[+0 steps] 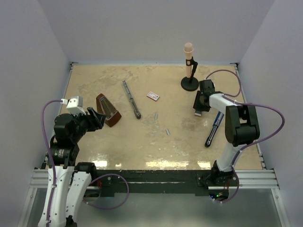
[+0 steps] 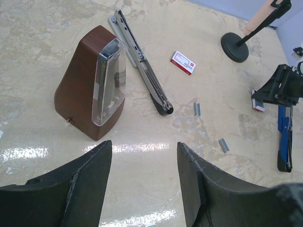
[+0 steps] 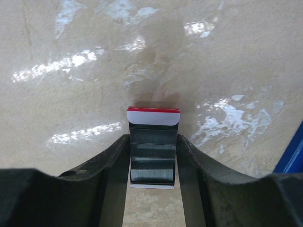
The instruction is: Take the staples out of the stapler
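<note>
From above, a long grey-and-black stapler [image 1: 131,99] is lying opened flat on the mottled beige counter [image 1: 118,142]. Two short, silvery, ridged strips of staples [image 1: 156,115] are resting loose on the counter to its right, clear of it and apart from each other. The left claw [image 1: 98,116] is hovering just beside a brown wooden metronome [image 1: 108,111]. The right claw [image 1: 199,109] is pointing down at the far right, near a black microphone stand [image 1: 190,82].

In the left wrist view, the left claw [image 2: 144,151] is standing wide with nothing between its fingers. The staples [image 2: 197,109] are lying ahead of it, to the right of the stapler [image 2: 142,66], with a small red-and-white box [image 2: 182,62] farther off.

In the right wrist view, the right claw [image 3: 152,142] is gripping an open red-and-white tray of packed staples [image 3: 152,116], its fingers pressing on both long sides. This is not one of the loose strips. I cannot tell whether the tray is lifted.

The loose strips are probably very light, thin and stiff. They are likely to snap at the joints and skate on the glossy counter. The best grip is probably a gentle pinch across the narrow width at mid-length, coming straight down.
</note>
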Robot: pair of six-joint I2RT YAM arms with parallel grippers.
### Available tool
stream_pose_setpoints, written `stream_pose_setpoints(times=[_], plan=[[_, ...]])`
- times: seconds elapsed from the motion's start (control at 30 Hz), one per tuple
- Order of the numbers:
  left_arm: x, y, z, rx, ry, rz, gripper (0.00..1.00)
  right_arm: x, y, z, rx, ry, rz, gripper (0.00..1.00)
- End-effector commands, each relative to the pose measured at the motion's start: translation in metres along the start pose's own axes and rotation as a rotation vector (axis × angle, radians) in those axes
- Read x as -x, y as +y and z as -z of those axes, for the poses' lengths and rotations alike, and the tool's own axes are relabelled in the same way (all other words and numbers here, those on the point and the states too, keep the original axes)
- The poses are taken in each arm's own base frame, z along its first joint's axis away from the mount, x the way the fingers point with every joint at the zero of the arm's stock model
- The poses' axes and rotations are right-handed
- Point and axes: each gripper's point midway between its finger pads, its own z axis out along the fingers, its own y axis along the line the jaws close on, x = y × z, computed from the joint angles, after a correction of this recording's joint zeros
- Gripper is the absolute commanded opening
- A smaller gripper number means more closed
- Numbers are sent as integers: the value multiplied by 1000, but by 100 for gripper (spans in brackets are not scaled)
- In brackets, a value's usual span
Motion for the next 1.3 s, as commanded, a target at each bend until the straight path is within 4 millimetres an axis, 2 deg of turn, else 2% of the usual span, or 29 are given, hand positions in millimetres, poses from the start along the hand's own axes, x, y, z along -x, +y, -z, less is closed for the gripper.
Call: stream_pose_setpoints(times=[0.0, 0.13, 0.17, 0.23, 0.27, 0.33, 0.37, 0.43, 0.47, 0.53, 0.57, 0.63, 0.67, 0.73, 0.83, 0.93, 1.1, 1.23, 1.27], plan=[[7, -4, 0, -16, -30, -9, 62, 18, 23, 23, 78, -68, 60, 44], [7, -4, 0, -15, -32, -9, 61, 22, 47, 43, 139, -103, 131, 44], [8, -4, 0, -15, -34, -10, 61, 18, 61, 50, 159, -111, 174, 44], [8, -4, 1, -16, -35, -10, 61, 13, 75, 63, 171, -129, 232, 44], [8, -4, 1, -16, -37, -11, 61, 5, 94, 74, 207, -138, 280, 44], [9, -4, 1, -13, -41, -10, 61, -5, 112, 92, 256, -156, 344, 44], [9, -4, 2, -12, -43, -11, 61, -20, 130, 102, 298, -152, 402, 44], [10, -4, 2, -12, -46, -12, 61, -37, 150, 119, 380, -146, 469, 44], [10, -4, 2, -10, -45, -12, 61, -55, 164, 127, 420, -130, 517, 44], [11, -4, 3, -8, -53, -10, 61, -73, 175, 136, 463, -115, 560, 44], [11, -3, 4, -6, -52, -10, 61, -91, 183, 142, 495, -97, 603, 44], [11, -3, 4, -6, -52, -11, 61, -106, 192, 146, 522, -92, 644, 44], [11, -3, 3, -5, -50, -11, 61, -125, 200, 149, 554, -71, 689, 44], [11, -4, 3, -7, -51, -10, 61, -142, 207, 151, 576, -57, 751, 44], [11, -4, 3, -7, -50, -10, 61, -179, 223, 157, 595, -49, 904, 44], [11, -3, 3, -5, -50, -11, 61, -197, 231, 156, 596, -50, 967, 44], [11, -3, 3, -1, -49, -10, 61, -204, 230, 143, 538, -36, 997, 46], [11, -3, 2, -1, -47, -10, 61, -204, 227, 145, 535, -40, 1008, 50], [10, -2, 2, 0, -44, -9, 61, -204, 228, 147, 542, -44, 1005, 54]])
